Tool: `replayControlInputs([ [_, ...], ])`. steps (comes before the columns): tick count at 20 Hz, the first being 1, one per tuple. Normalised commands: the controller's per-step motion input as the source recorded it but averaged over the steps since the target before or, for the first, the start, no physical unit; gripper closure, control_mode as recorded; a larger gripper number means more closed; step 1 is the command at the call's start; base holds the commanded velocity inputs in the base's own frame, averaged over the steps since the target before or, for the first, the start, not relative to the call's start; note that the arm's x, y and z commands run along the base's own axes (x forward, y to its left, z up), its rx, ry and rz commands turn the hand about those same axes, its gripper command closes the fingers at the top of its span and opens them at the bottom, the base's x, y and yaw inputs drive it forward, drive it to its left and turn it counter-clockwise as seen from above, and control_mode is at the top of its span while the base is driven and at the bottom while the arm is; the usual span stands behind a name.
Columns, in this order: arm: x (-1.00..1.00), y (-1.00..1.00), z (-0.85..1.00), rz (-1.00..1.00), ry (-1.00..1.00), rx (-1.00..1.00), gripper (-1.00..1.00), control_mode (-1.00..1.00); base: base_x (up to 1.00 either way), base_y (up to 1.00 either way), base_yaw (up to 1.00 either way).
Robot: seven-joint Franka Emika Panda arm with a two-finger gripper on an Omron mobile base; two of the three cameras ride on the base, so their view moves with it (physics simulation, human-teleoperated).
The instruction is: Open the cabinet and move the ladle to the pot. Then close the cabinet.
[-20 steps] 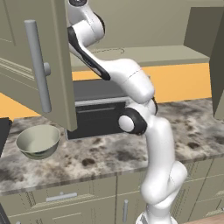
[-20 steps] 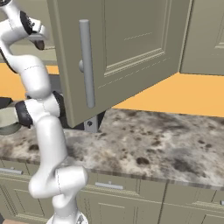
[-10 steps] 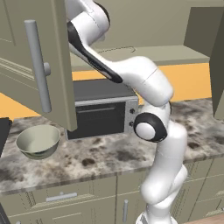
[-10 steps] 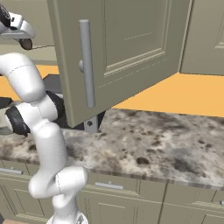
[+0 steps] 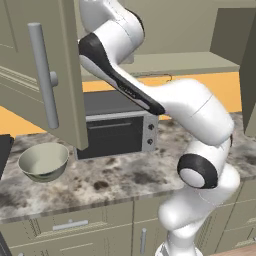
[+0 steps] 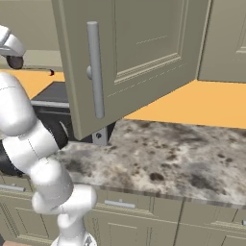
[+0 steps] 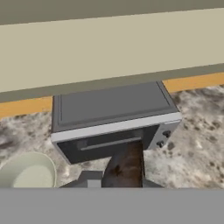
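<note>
Speckled granite counter (image 5: 120, 180) runs under the wall cabinet (image 6: 139, 53), whose doors already stand swung wide, the silver bar handles (image 5: 44, 75) well out over the worktop, so the opening step looks done. A black toaster oven (image 5: 120, 131) sits at the back of the counter with a pale bowl (image 5: 44, 161) just beside it. The arm reaches up toward the cabinet's bottom shelf (image 7: 109, 48), and the hand view looks down past that shelf onto the oven and bowl. The gripper (image 7: 114, 181) is closed on a brown object, which can be seen between its tips. It looks like the ladle, but no pot can be made out, so placing the ladle and shutting the doors both appear to remain.
</note>
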Motion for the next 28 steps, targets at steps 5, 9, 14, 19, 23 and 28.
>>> replayControlInputs([
  [5, -1.0, -0.47, -0.15, 0.0, -0.03, 0.15, 1.0, -1.0, 0.0, 0.0, 0.0],
  [9, -1.0, -0.49, 0.0, 0.0, -0.01, 0.13, 1.0, -1.0, 0.0, 0.0, 0.0],
  [14, -0.9, -0.32, -0.03, 0.0, 0.0, 0.08, 1.0, -1.0, 0.0, 0.0, 0.0],
  [19, -0.83, -0.12, -0.03, 0.0, 0.0, 0.0, 1.0, -1.0, 0.0, 0.0, 0.0],
  [23, -0.45, -0.04, -0.02, 0.0, 0.01, 0.0, 1.0, -1.0, 0.0, 0.0, 0.0],
  [28, -0.15, -0.01, -0.04, 0.02, 0.05, 0.0, 1.0, -1.0, 0.0, 0.0, 0.0],
])
